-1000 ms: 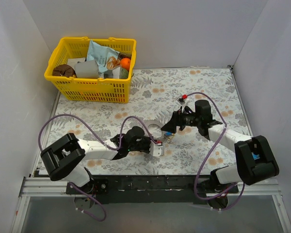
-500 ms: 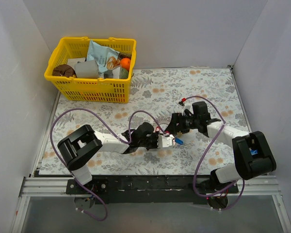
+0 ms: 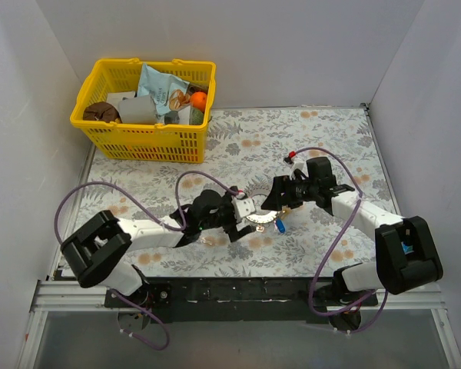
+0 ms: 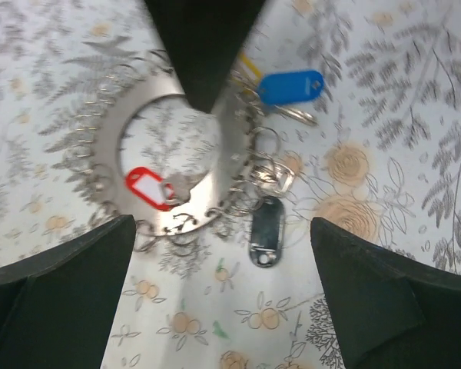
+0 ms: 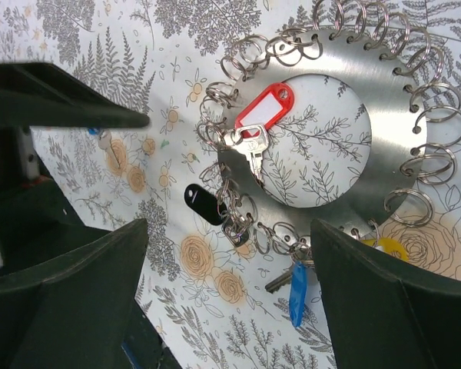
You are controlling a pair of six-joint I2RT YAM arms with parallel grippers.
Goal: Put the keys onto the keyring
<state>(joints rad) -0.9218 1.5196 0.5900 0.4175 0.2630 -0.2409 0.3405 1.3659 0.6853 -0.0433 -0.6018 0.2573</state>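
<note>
Both spread wide: left gripper [image 4: 223, 223], right gripper [image 5: 229, 227] over the keyring [image 5: 392, 146]; I should pinch the blue key [image 4: 290, 86] squarely by its cap.

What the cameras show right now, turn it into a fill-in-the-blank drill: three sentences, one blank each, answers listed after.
1. The key tag lying within the central hole of the keyring is coloured ____.
2. The basket at the far left corner of the table is coloured ____.
3. The left tool and the right tool hover over the keyring with their jaws ____.

Missing words: red; yellow; open.
</note>
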